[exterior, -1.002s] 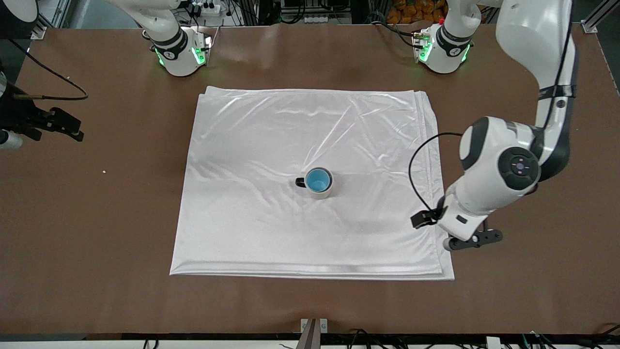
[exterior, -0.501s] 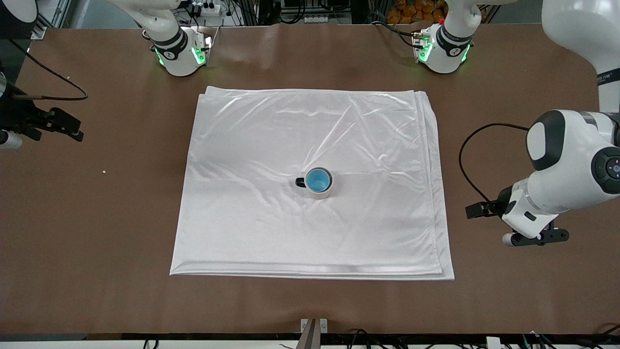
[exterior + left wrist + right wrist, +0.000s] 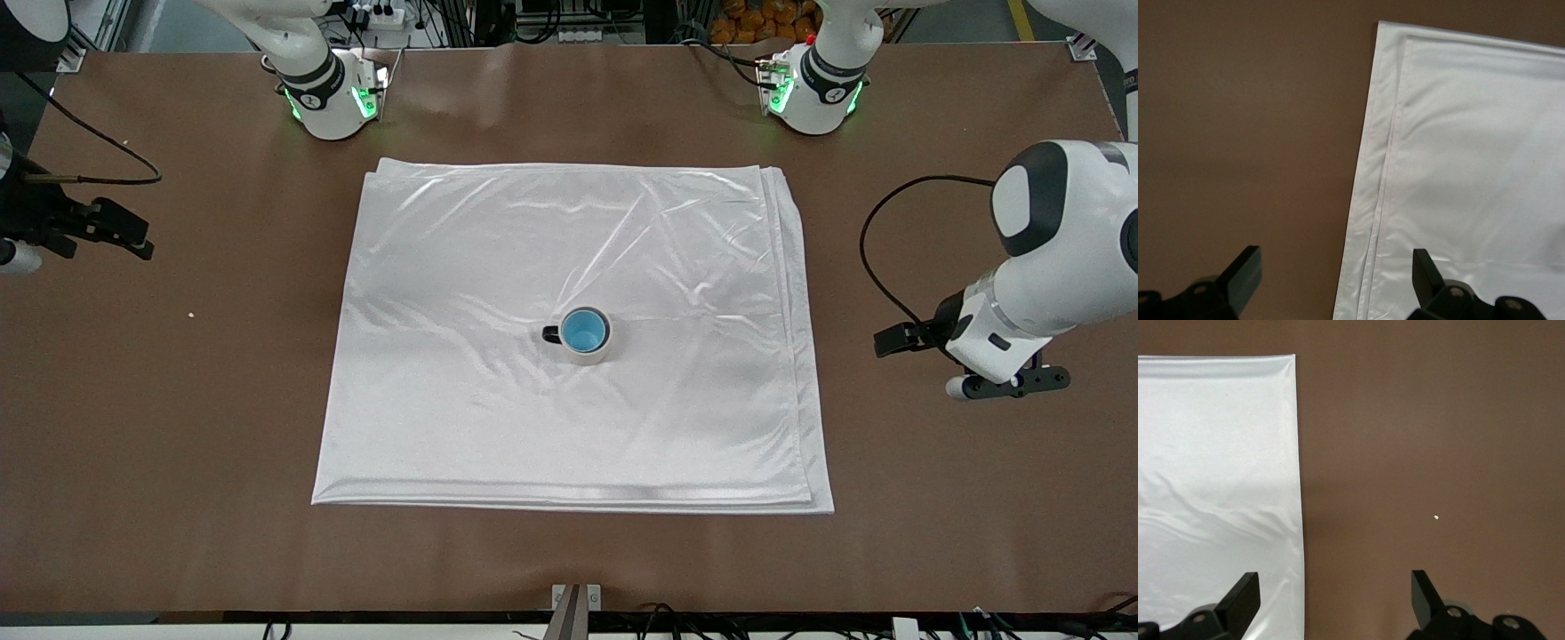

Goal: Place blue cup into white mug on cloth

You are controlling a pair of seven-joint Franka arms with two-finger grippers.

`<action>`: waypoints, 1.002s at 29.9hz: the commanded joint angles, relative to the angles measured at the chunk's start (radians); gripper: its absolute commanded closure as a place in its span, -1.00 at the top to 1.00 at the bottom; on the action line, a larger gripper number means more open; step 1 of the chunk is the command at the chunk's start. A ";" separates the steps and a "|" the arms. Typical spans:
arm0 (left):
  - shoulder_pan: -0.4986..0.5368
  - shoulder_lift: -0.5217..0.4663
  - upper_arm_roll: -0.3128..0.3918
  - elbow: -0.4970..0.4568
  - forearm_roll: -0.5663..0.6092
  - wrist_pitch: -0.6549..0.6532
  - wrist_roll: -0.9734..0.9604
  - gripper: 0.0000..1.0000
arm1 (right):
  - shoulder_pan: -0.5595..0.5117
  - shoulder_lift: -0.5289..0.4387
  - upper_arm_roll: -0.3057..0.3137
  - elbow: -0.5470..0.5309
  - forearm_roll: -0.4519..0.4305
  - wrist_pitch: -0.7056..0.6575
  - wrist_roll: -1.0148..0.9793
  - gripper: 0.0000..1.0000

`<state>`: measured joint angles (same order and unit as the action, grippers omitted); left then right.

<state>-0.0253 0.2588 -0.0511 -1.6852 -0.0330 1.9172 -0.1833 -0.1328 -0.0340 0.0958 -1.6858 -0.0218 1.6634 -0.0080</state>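
Observation:
The blue cup [image 3: 584, 330] sits inside the white mug [image 3: 590, 356], which stands upright near the middle of the cloth [image 3: 498, 240] with its black handle toward the right arm's end. My left gripper [image 3: 1009, 384] hangs open and empty over the bare table just off the cloth's edge at the left arm's end. In the left wrist view its gripper [image 3: 1335, 270] is over the cloth's layered edge [image 3: 1471, 167]. My right gripper [image 3: 27, 240] waits open and empty over the table at the right arm's end. The right wrist view shows that gripper [image 3: 1335, 590] by the cloth's edge [image 3: 1211, 453].
The brown table [image 3: 933, 533] has bare surface all round the cloth. A small white speck [image 3: 190, 314] lies on it toward the right arm's end and also shows in the right wrist view [image 3: 1436, 517]. The arm bases [image 3: 333, 98] stand along the table's back edge.
My left arm has swung off the cloth's corner toward the left arm's end of the table and then back toward its base. Cup, mug, cloth and right arm have not moved.

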 commanded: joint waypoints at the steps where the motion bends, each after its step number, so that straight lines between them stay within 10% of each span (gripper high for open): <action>1: 0.018 -0.117 -0.007 -0.120 -0.008 0.039 0.042 1.00 | -0.001 0.013 -0.001 0.024 0.006 -0.011 0.016 1.00; 10: 0.039 -0.246 -0.001 -0.154 -0.008 -0.055 0.105 1.00 | -0.007 0.017 -0.001 0.026 0.008 -0.010 0.006 1.00; 30: 0.035 -0.242 0.008 0.090 0.007 -0.283 0.104 1.00 | -0.004 0.019 -0.001 0.026 0.008 -0.010 0.008 1.00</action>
<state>0.0073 -0.0051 -0.0451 -1.6673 -0.0330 1.6932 -0.0998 -0.1344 -0.0282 0.0943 -1.6858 -0.0218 1.6635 -0.0080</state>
